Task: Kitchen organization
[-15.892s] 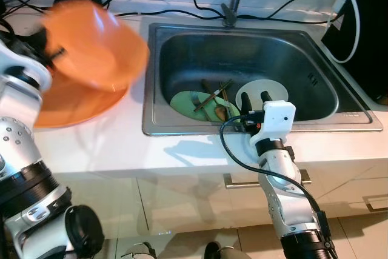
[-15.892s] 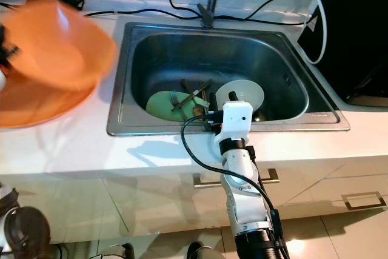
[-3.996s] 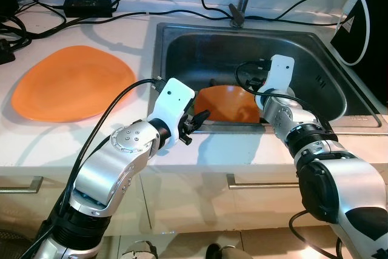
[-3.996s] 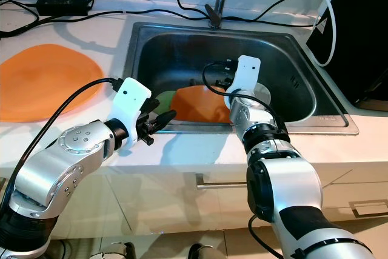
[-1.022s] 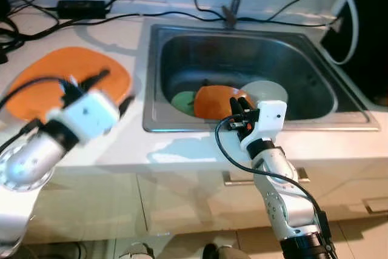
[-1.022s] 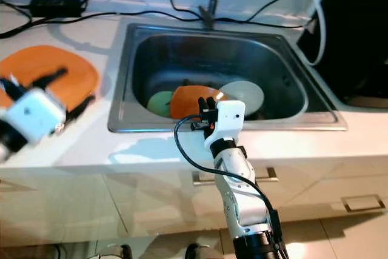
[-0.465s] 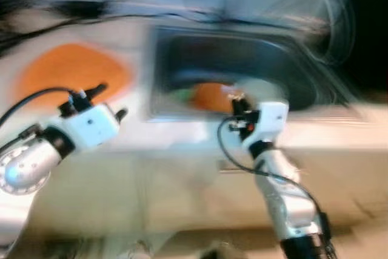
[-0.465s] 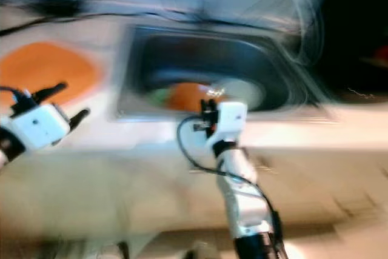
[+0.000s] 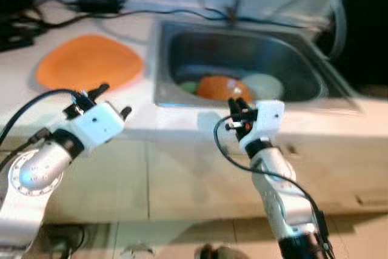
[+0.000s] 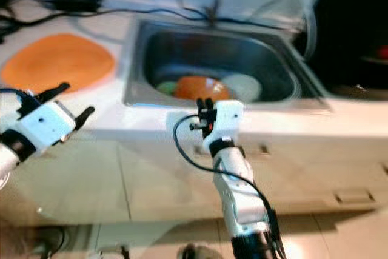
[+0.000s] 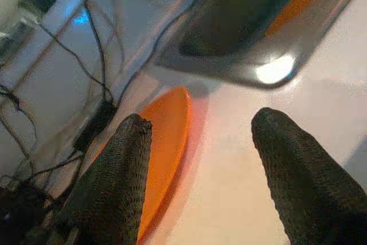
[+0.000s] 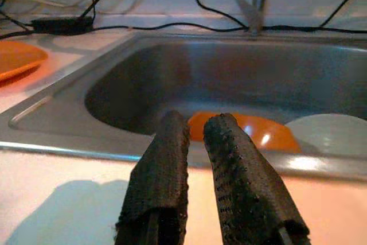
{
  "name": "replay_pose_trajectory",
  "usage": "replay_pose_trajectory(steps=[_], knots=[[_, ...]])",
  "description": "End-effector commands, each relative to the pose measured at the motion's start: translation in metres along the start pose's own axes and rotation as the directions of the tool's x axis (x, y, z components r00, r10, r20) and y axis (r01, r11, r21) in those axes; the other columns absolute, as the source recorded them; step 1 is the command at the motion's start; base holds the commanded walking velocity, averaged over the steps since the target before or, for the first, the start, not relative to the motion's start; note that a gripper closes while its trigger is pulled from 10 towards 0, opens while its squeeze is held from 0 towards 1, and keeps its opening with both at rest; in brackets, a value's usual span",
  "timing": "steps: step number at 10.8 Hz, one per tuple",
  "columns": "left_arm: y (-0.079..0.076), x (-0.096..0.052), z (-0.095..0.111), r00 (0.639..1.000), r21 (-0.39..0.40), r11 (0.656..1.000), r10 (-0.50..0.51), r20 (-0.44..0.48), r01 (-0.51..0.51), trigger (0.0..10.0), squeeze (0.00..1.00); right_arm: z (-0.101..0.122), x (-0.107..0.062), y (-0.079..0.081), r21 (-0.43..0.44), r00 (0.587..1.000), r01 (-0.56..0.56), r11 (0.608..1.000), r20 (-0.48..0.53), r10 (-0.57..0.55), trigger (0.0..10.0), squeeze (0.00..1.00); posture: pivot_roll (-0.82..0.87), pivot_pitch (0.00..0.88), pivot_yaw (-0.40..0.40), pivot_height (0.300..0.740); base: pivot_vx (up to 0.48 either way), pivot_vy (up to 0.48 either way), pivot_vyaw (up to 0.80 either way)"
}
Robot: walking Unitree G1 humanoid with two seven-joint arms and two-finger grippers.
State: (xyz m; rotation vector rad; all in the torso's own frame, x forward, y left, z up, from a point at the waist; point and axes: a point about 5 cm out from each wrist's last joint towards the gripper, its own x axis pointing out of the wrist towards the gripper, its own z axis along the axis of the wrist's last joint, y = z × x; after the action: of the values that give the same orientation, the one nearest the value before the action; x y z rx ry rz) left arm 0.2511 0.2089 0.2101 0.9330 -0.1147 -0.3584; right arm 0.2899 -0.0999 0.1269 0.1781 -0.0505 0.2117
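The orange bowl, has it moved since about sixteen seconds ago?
Yes. The orange bowl now lies inside the sink; earlier the left claw held it over the plate on the counter.

Soft, smeared head views; sharper at my wrists

Both eye views are blurred all over, cables and edges streaked, with the counter [image 9: 182, 122] washed pale and the far right corner falling to black. The sink [image 12: 241, 78] basin sits in shade, yet the orange bowl [image 12: 252, 130] inside carries small bright glints. My right gripper [image 12: 198, 142] throws a bluish shadow on the pinkish counter in front. In my left wrist view a hard white glare spot burns on the sink rim [image 11: 275, 68], my fingers [image 11: 114, 176] loom dark and soft, and the background is out of focus
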Motion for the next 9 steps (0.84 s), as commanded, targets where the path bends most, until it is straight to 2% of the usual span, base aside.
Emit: replay_pose_trajectory(steps=[1, 4, 8, 9], knots=[[-0.003, 0.0, -0.008, 0.998, 0.008, 1.0, 0.004, -0.056, -0.004, 10.0, 0.0, -0.002, 0.001, -0.001, -0.005, 1.0, 0.001, 1.0, -0.022, -0.001, 10.0, 0.0, 0.07, 0.106, -0.107, 0.74, 0.0, 0.0, 0.0], [0.005, 0.015, -0.01, 0.993, 0.054, 0.997, 0.065, -0.099, -0.06, 10.0, 0.0, -0.003, 0.002, -0.002, -0.003, 1.0, -0.003, 1.0, -0.031, 0.003, 10.0, 0.0, 0.07, 0.107, -0.109, 0.74, 0.0, 0.0, 0.0], [0.011, 0.024, -0.009, 0.986, 0.093, 0.99, 0.118, -0.114, -0.107, 10.0, 0.0, -0.002, 0.003, -0.001, -0.024, 0.999, -0.009, 1.0, -0.033, 0.009, 10.0, 0.0, 0.07, 0.112, -0.106, 0.74, 0.0, 0.0, 0.0], [0.01, 0.026, -0.007, 0.987, 0.089, 0.99, 0.115, -0.108, -0.106, 10.0, 0.0, 0.006, 0.005, 0.0, -0.039, 1.0, -0.013, 0.999, 0.003, 0.013, 10.0, 0.0, 0.07, 0.111, -0.106, 0.74, 0.0, 0.0, 0.0]])
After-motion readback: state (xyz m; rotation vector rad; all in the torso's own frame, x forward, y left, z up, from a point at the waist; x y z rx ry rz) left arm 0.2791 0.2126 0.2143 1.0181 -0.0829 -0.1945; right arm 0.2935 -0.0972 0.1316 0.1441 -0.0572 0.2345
